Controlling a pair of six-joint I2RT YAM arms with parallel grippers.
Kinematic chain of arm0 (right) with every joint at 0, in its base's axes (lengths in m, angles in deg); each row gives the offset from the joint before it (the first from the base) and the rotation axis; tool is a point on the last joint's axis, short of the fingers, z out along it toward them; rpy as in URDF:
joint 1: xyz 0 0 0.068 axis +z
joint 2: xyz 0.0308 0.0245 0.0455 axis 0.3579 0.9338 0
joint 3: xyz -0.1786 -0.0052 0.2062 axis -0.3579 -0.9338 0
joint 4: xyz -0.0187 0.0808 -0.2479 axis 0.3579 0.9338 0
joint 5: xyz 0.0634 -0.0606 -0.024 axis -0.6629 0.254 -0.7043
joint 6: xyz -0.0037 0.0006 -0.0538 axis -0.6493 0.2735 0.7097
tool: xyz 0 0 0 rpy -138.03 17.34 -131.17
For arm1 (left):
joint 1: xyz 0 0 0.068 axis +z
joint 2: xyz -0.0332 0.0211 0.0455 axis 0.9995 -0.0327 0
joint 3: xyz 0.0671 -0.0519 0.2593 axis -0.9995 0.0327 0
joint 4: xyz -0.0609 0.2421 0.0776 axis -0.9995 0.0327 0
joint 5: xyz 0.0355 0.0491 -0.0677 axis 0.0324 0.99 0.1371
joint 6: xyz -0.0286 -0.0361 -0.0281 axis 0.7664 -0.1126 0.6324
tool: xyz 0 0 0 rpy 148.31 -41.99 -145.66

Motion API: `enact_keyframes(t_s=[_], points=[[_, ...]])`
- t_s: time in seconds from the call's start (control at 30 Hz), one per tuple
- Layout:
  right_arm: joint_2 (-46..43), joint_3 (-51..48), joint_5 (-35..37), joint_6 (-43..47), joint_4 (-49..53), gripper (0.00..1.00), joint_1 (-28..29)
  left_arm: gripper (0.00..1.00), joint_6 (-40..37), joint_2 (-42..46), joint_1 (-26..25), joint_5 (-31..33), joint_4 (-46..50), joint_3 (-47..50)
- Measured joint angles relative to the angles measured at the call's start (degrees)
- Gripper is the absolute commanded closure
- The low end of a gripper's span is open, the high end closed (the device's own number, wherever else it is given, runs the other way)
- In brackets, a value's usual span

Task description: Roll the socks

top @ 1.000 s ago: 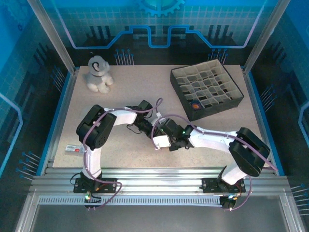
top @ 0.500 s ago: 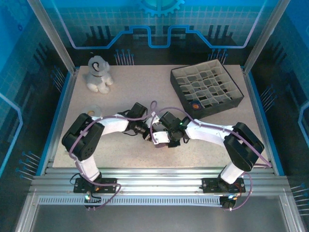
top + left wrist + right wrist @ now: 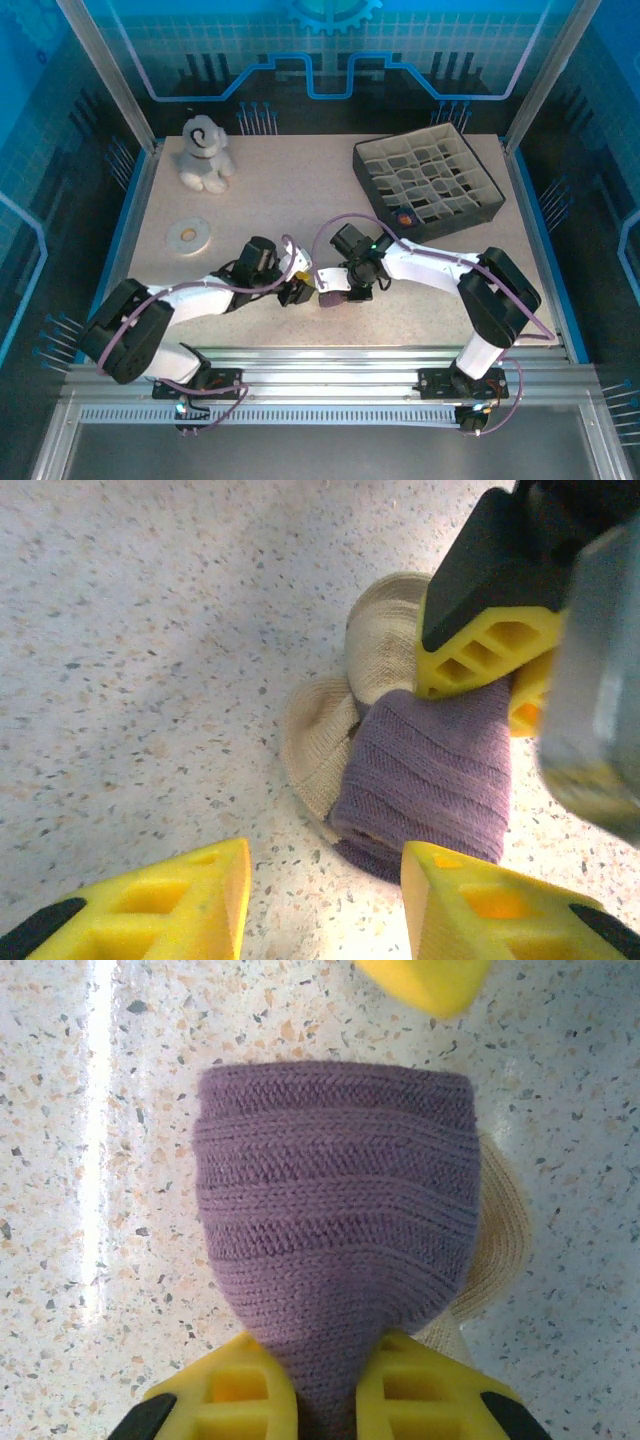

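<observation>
The socks (image 3: 335, 1190) are a purple knit bundle with a tan toe (image 3: 503, 1228) showing at its side, lying on the speckled table. My right gripper (image 3: 325, 1392) is shut on the bundle's narrow end, which is pinched between its yellow fingers. In the left wrist view the same socks (image 3: 430, 770) lie just beyond my left gripper (image 3: 325, 892), which is open with bare table between its fingers; the right finger tip is near the roll's edge. In the top view the left gripper (image 3: 302, 291) and right gripper (image 3: 338, 288) face each other at the table's front middle.
A grey plush toy (image 3: 205, 152) sits at the back left. A black box with many compartments (image 3: 428, 188) stands at the back right. A white ring (image 3: 188, 236) lies on the table behind the left arm.
My left arm has dropped low and stretched out from the left, uncovering the white ring. Its gripper has opened wider in front of the socks. The right gripper keeps its grip.
</observation>
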Motion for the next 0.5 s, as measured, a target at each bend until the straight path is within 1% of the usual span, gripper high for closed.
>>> enact_keyframes(t_s=[0.1,0.23,0.37,0.5], points=[[0.4,0.5,-0.6,-0.2,0.5,1.0,-0.3,0.57,-0.3,4.7,-0.6,1.2,-5.5,4.9],[0.8,1.0,-1.2,-0.2,1.1,1.0,-0.6,0.55,-2.3,12.9,-3.2,3.1,-12.4,12.2],[1.7,2.1,-2.1,-0.4,2.3,1.0,-1.1,0.54,-4.0,16.0,-6.0,5.4,-13.2,12.8],[3.4,4.2,-4.0,-0.8,4.6,1.0,-2.1,0.56,-6.3,17.2,-10.1,8.9,-12.7,12.8]])
